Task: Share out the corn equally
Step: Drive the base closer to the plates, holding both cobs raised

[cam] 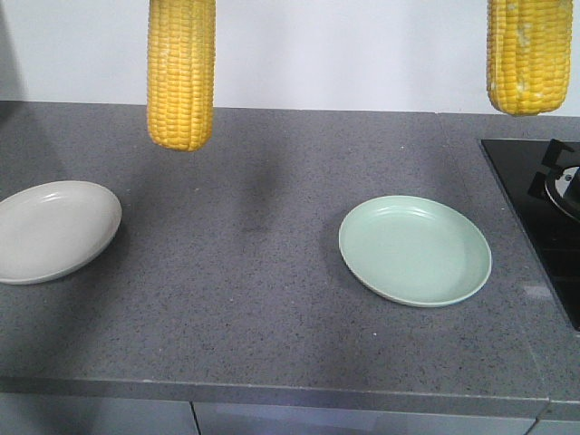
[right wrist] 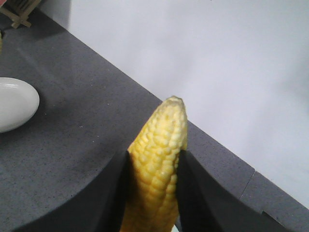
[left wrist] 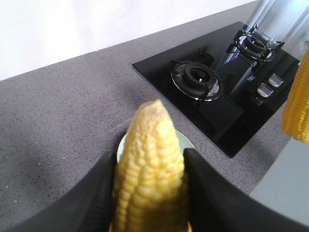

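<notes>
Two bright yellow husked corn cobs hang tip-down above the speckled grey stone counter (cam: 254, 272): one (cam: 181, 72) pinched between the left gripper's (left wrist: 149, 193) black fingers (left wrist: 91, 198), the other (cam: 528, 54) clamped likewise in the right gripper (right wrist: 153, 193). Below sit a pale green round plate (cam: 415, 250) and, well apart, a beige round plate (cam: 54, 231), beside a black glass gas hob (left wrist: 217, 96).

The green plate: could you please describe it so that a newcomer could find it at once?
Start at the black stove set into the right end of the grey counter. Just left of it lies the green plate, flat and empty. The only other plate is off-white and sits at the counter's far left edge.
</notes>
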`<state>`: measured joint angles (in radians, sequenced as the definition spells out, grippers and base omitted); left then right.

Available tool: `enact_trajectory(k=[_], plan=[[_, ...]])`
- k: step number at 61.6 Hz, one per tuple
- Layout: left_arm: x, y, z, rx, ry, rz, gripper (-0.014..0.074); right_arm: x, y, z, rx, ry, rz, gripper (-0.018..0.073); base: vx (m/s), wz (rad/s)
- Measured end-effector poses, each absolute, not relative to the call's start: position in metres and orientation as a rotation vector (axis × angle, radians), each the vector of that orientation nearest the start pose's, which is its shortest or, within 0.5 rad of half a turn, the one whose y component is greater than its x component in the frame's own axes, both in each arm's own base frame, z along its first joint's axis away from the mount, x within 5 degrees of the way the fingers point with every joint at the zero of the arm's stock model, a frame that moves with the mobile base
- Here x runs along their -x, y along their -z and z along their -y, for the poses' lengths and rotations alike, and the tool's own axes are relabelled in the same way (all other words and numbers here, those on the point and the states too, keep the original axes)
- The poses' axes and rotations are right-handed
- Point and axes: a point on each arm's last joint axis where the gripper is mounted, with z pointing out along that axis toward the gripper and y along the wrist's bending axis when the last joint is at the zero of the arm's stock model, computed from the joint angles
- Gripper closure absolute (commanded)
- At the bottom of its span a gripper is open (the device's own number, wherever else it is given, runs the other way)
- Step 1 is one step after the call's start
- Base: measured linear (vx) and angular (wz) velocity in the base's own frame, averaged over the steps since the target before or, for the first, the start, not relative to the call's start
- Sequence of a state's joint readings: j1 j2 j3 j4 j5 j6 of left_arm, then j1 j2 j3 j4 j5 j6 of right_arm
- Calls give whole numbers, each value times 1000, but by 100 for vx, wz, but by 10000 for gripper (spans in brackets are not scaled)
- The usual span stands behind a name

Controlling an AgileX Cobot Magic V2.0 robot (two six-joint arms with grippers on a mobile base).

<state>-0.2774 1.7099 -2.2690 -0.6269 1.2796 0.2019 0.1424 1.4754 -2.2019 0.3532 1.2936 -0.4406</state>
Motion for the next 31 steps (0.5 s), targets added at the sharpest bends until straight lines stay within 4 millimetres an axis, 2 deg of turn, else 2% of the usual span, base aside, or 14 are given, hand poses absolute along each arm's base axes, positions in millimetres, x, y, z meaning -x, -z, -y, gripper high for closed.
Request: enact_trajectory(k=[31], plan=[[-301, -525, 139, -638, 802, -2036, 603, -238, -567, -65, 684, -219, -1892, 564, 6, -4]])
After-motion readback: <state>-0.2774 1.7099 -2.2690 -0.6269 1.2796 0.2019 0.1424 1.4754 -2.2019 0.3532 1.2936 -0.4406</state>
